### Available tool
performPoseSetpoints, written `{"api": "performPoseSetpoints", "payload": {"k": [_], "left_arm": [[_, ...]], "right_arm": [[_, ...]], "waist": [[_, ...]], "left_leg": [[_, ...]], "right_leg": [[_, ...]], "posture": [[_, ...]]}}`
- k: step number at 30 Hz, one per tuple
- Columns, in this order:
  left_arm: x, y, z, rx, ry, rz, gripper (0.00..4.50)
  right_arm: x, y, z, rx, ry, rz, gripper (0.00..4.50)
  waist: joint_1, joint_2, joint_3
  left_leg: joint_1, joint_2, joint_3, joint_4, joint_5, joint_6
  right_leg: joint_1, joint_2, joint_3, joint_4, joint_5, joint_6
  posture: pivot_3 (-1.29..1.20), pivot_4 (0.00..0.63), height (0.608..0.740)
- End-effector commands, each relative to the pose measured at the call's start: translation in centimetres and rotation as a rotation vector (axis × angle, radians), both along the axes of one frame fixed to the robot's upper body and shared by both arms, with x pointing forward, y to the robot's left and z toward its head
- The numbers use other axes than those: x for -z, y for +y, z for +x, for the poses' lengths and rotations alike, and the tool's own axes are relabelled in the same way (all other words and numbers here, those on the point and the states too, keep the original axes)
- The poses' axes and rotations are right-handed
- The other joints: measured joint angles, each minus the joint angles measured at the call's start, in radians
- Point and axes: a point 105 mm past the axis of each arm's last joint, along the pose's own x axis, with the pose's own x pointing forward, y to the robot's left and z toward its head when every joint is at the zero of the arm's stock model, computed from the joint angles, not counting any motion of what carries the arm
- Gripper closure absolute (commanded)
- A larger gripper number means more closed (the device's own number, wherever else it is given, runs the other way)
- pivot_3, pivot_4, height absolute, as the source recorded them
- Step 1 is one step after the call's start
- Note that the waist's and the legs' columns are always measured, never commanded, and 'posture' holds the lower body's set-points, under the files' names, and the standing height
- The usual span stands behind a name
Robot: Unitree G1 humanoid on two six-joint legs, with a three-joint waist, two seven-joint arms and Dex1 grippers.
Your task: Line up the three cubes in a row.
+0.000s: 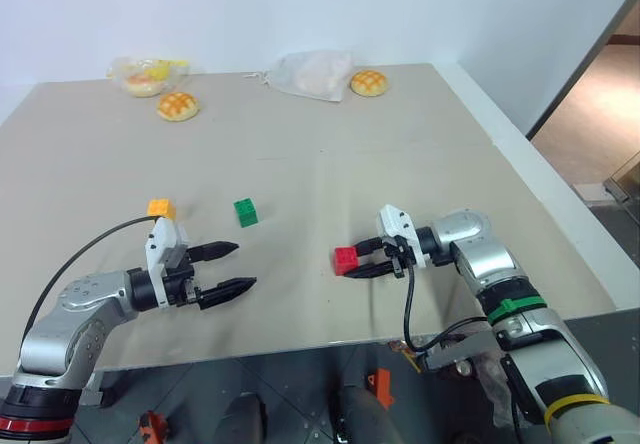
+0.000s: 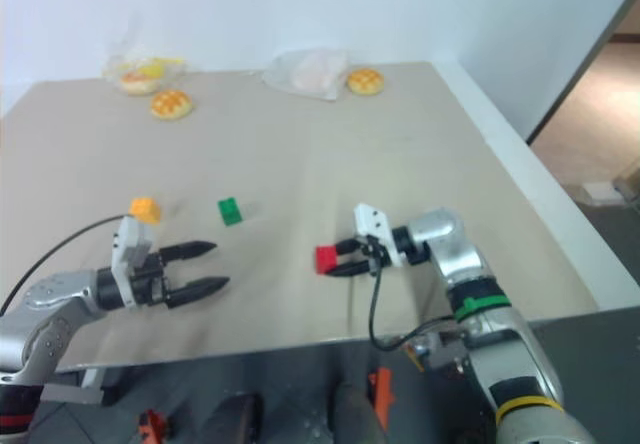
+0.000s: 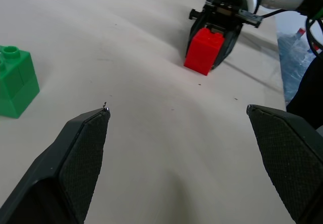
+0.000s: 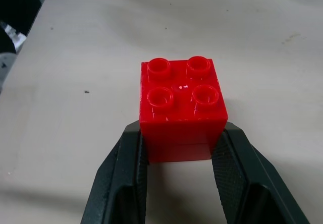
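Note:
A red cube [image 1: 346, 260] sits studs-up between the fingers of my right gripper [image 1: 362, 263], which is shut on it near the table's front edge; the right wrist view shows the red cube [image 4: 182, 110] clamped by both pads. The green cube [image 1: 245, 212] lies left of it on the table [image 1: 320, 154], and the orange-yellow cube [image 1: 161, 208] lies further left. My left gripper [image 1: 236, 267] is open and empty, in front of the green and orange-yellow cubes. In the left wrist view the green cube [image 3: 16, 81] and the held red cube [image 3: 204, 51] both show.
Two round golden buns [image 1: 177, 106] [image 1: 368, 83] lie at the table's far side, with a clear plastic bag [image 1: 312, 73] and a wrapped yellow item [image 1: 146, 74]. The table's right edge drops to a darker floor [image 1: 600, 94].

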Motion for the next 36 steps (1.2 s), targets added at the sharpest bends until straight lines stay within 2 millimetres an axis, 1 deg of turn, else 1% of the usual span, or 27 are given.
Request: {"api": "performPoseSetpoints", "payload": {"k": [1,4,6,9,16,18,20,22,25,26,30,35,36], "left_arm": [[-1.1,0.3,-0.4,-0.007,-0.04,0.01,0.0],[-1.1,0.3,-0.5,-0.009,-0.039,0.012,0.0],[-1.1,0.2,-0.4,-0.01,-0.038,0.011,0.0],[-1.0,0.0,-0.4,-0.008,-0.037,0.009,0.0],[-1.0,-0.4,-0.2,0.001,-0.039,0.003,0.0],[-1.0,-0.5,-0.1,0.002,-0.041,0.001,0.0],[-1.0,-0.6,0.0,-0.001,-0.042,0.001,0.0],[-0.9,-0.7,0.1,-0.012,-0.045,0.003,0.0],[-0.6,-0.5,0.2,-0.04,-0.039,0.005,0.0],[-0.3,-0.3,0.4,-0.061,-0.034,0.01,0.0],[0.2,0.1,0.7,-0.113,-0.012,-0.004,0.0],[0.5,0.5,0.8,-0.144,0.002,-0.007,0.0],[0.6,1.0,1.2,-0.176,0.006,-0.007,0.0]], "right_arm": [[-0.3,-2.5,1.1,0.037,-0.042,-0.079,3.28],[-0.6,-3.0,1.4,0.036,-0.05,-0.084,3.28],[-0.6,-3.2,1.4,0.035,-0.053,-0.089,3.28],[-0.7,-3.4,1.5,0.042,-0.054,-0.087,3.28],[-0.6,-3.4,1.3,0.036,-0.034,-0.088,3.28],[-0.5,-3.2,1.6,0.059,-0.014,-0.084,3.28],[-0.5,-3.1,1.9,0.086,0.002,-0.075,2.24],[-0.6,-3.0,2.0,0.095,0.008,-0.072,1.58],[-0.7,-2.9,2.7,0.136,-0.034,-0.075,0.6],[-0.7,-3.1,2.5,0.13,-0.029,-0.087,0.23],[-1.0,-3.9,2.0,0.112,-0.025,-0.108,0.23],[-2.3,-5.1,2.1,0.124,-0.068,-0.118,0.23],[-3.6,-5.6,2.2,0.133,-0.109,-0.112,0.23]], "waist": [[0.001,0.0,0.0],[0.006,0.0,0.0],[0.008,0.0,0.0],[0.008,0.0,0.0],[0.009,0.0,0.0],[0.009,0.0,0.0],[0.01,0.0,0.0],[0.009,0.0,0.0],[0.005,0.0,0.0],[0.004,0.0,0.0],[0.004,0.0,0.0],[0.005,0.0,0.0],[0.004,0.0,0.0]], "left_leg": [[0.0,0.0,0.0,0.0,0.0,0.0],[0.001,-0.001,0.0,0.002,0.002,-0.001],[0.0,-0.002,0.0,0.002,0.004,-0.005],[0.0,-0.003,0.0,0.002,0.005,-0.006],[0.0,-0.003,0.0,0.002,0.005,-0.006],[0.0,-0.003,0.0,0.002,0.005,-0.006],[0.0,-0.003,0.0,0.002,0.005,-0.006],[0.0,-0.003,0.0,0.002,0.005,-0.006],[0.001,-0.002,0.0,0.002,0.006,-0.006],[0.001,-0.002,0.0,0.002,0.007,-0.006],[0.001,0.0,0.0,0.002,0.01,-0.007],[-0.002,-0.001,0.0,0.002,0.01,-0.007],[-0.002,-0.001,0.0,0.001,0.01,-0.007]], "right_leg": [[0.001,0.0,0.0,0.0,0.0,0.0],[0.002,0.0,0.001,0.0,-0.001,-0.003],[0.003,0.0,0.004,0.0,0.0,-0.003],[0.003,0.0,0.006,0.0,0.0,-0.002],[0.003,0.0,0.006,0.0,0.0,-0.002],[0.003,0.0,0.006,0.0,0.001,-0.002],[0.003,0.0,0.006,0.0,0.001,-0.002],[0.003,0.0,0.006,0.0,0.001,-0.002],[0.003,0.002,0.007,0.0,0.001,-0.003],[0.003,0.002,0.007,0.0,0.002,-0.003],[0.003,0.005,0.008,0.0,0.002,-0.003],[0.002,0.005,0.011,0.0,0.002,-0.003],[0.002,0.005,0.011,0.0,0.002,-0.003]], "posture": [[0.0,0.15,0.74],[0.0,0.15,0.74],[0.0,0.15,0.74],[0.0,0.15,0.74],[0.0,0.15,0.74],[0.0,0.15,0.74],[0.0,0.15,0.74],[0.0,0.15,0.74],[0.0,0.15,0.74],[0.0,0.15,0.74],[0.0,0.15,0.74],[0.0,0.15,0.74],[0.0,0.15,0.74]]}}
